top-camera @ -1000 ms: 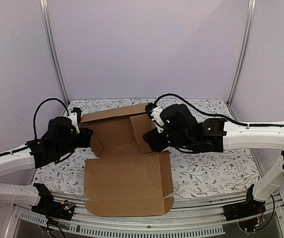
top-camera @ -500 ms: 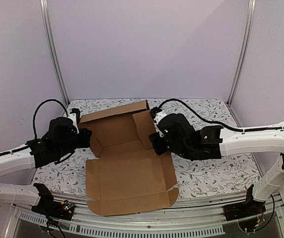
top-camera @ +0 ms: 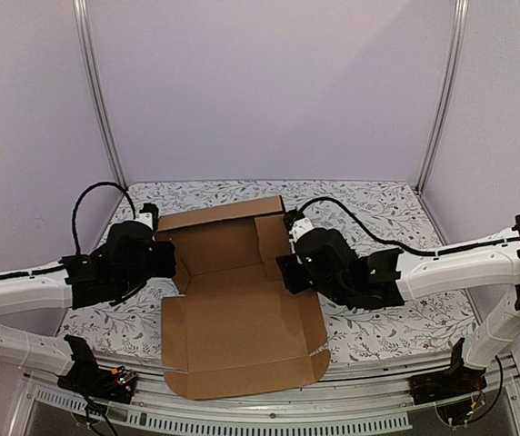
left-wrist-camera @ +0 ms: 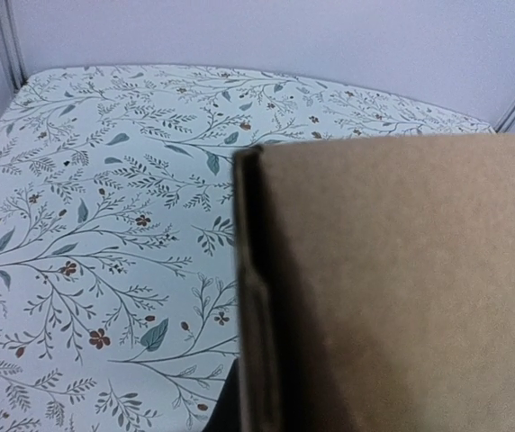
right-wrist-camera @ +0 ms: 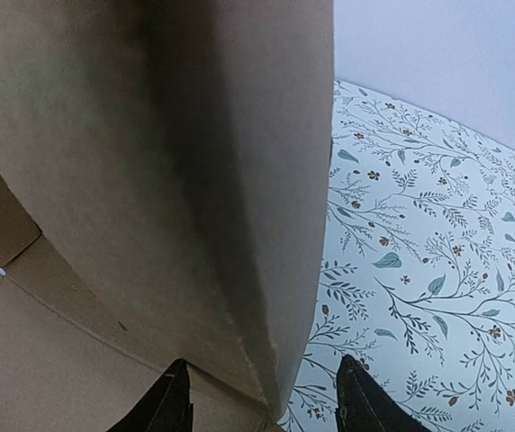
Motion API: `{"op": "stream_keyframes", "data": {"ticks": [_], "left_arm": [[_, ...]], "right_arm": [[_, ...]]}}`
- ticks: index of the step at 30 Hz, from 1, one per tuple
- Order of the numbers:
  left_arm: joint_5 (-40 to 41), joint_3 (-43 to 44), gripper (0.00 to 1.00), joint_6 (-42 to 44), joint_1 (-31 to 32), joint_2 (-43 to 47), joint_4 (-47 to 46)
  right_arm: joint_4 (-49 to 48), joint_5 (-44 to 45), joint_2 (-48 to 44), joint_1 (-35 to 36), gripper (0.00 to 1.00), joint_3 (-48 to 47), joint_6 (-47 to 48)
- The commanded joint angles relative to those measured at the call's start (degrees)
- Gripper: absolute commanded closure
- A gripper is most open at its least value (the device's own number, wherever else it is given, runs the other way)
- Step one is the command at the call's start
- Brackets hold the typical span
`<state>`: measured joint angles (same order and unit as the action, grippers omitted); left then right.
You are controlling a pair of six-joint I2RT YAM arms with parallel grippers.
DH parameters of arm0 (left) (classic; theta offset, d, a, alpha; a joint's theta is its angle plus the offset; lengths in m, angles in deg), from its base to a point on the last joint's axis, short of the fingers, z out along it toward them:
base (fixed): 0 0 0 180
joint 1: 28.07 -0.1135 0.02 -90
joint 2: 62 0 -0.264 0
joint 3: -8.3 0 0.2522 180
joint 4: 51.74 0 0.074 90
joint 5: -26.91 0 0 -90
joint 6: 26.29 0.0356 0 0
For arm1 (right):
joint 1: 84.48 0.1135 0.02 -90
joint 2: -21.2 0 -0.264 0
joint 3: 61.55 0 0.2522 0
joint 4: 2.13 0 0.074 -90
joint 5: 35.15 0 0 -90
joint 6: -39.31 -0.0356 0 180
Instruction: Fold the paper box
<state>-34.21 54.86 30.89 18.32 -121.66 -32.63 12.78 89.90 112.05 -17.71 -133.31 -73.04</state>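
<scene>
The paper box (top-camera: 237, 327) is a brown cardboard sheet lying partly folded on the table. Its back wall and both side flaps are raised, and its big front panel lies flat toward the near edge. My left gripper (top-camera: 167, 259) sits at the left side flap. In the left wrist view the cardboard (left-wrist-camera: 402, 288) fills the right half, its edge running down into the jaws, and the fingers are hidden. My right gripper (right-wrist-camera: 265, 400) is open. Its two black fingertips (right-wrist-camera: 172, 400) straddle the bottom edge of the raised right flap (right-wrist-camera: 149, 180) without pinching it.
A floral cloth (top-camera: 387, 318) covers the table. Metal frame posts (top-camera: 96, 100) stand at the back corners against purple walls. The box's front panel reaches the table's near edge, above a slotted rail (top-camera: 242, 420). Black cables loop over both wrists.
The right gripper has slid nearer along the right flap, which now stands more upright. The left gripper has shifted right with its flap. The whole box has moved slightly right.
</scene>
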Motion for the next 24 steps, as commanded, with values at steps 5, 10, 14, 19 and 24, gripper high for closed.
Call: {"op": "stream_keyframes", "data": {"ticks": [5, 10, 14, 19, 24], "left_arm": [[0.3, 3.2, 1.00, 0.8, 3.1, -2.7, 1.5], [1.4, 4.4, 1.00, 0.8, 4.1, -4.2, 1.8], [2.3, 5.3, 1.00, 0.8, 5.1, -5.4, 2.4], [3.0, 5.8, 1.00, 0.8, 6.1, -6.3, 2.9], [3.2, 6.2, 1.00, 0.7, 7.0, -6.5, 3.0]], "right_arm": [[-9.0, 2.4, -3.0, -0.5, 0.40, 5.9, 2.4], [-11.5, 3.3, -4.1, -0.4, 0.36, 7.6, 3.0], [-14.5, 3.1, -4.4, -0.4, 0.34, 8.7, 3.7], [-18.5, 3.0, -5.1, -0.4, 0.30, 11.1, 5.9], [-21.6, 2.3, -5.4, -1.3, 0.33, 12.9, 7.3]]}}
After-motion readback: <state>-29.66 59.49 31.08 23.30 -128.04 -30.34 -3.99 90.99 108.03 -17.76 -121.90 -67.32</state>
